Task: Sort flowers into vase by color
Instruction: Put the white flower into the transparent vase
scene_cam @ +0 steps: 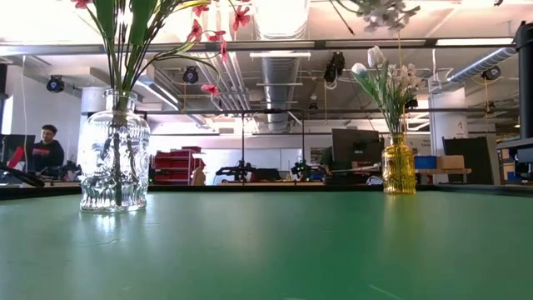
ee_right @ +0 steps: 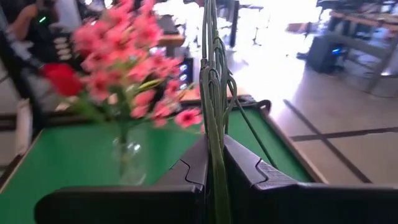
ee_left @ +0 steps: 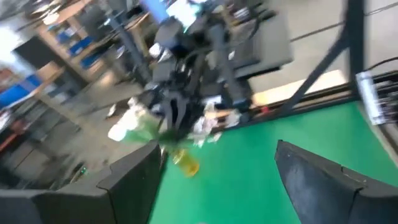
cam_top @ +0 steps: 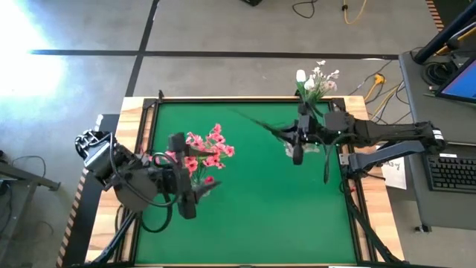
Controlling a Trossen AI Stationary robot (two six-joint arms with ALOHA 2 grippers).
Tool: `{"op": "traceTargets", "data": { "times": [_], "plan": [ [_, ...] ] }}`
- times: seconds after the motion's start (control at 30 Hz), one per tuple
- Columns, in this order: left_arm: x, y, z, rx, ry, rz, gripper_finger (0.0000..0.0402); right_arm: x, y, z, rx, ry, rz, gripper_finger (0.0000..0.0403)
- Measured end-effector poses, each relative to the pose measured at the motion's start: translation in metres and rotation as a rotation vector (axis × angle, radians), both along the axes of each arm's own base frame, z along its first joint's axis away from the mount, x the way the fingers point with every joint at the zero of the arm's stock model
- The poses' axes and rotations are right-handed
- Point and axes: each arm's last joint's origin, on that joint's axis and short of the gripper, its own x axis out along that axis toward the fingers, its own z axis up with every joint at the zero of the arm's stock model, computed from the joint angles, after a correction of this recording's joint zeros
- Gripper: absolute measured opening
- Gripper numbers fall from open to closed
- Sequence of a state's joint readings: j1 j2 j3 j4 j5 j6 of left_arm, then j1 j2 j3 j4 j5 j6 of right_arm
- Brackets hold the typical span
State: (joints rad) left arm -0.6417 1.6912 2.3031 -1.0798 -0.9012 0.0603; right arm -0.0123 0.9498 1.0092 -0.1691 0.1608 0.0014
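Note:
Pink flowers (cam_top: 207, 151) stand in a clear glass vase (scene_cam: 114, 162) on the table's left half. White flowers (cam_top: 316, 80) stand in a yellow vase (scene_cam: 398, 167) at the far right. My right gripper (cam_top: 290, 135) hangs above the table near the yellow vase, shut on a bunch of thin green flower stems (cam_top: 253, 119) that reach out toward the far left. Whitish blossoms (cam_top: 287, 149) show beside that gripper. My left gripper (ee_left: 217, 186) is open and holds nothing, raised at the near left beside the pink flowers. My right gripper pinches several green stems (ee_right: 214, 155) together between its two fingers. The fingers lie about level, coming from the table's right side. The stems run on past the fingertips (ee_right: 245, 165) and fan out slightly. The bunch is lifted clear of the table.
The green mat (cam_top: 253, 216) has a raised black rim (cam_top: 134, 112). A desk with a keyboard (cam_top: 452, 173) stands off the right edge. In the low view a person (scene_cam: 46, 150) sits in the room behind the table.

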Motion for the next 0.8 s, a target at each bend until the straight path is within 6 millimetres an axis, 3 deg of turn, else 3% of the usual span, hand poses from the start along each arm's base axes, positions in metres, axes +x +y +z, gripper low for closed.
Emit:
{"op": "traceTargets", "data": {
  "times": [0.1, 0.3, 0.63, 0.8],
  "plan": [
    [0.008, 0.000, 0.004, 0.010, 0.006, -0.050, 0.0294, -0.001, 0.010, -0.003, 0.003, 0.034, 0.036, 0.0022],
    [0.034, -0.006, -0.016, 0.023, 0.110, -0.170, 0.0292, -0.005, 0.027, -0.015, 0.016, 0.147, 0.009, 0.0022],
    [0.096, 0.002, -0.061, 0.052, 0.226, -0.069, 0.0292, -0.018, 0.039, -0.039, 0.195, 0.388, -0.036, 0.0022],
    [0.127, 0.017, -0.084, 0.021, 0.283, -0.047, 0.0292, -0.019, 0.042, -0.045, 0.275, 0.448, -0.022, 0.0022]
  ]
}}
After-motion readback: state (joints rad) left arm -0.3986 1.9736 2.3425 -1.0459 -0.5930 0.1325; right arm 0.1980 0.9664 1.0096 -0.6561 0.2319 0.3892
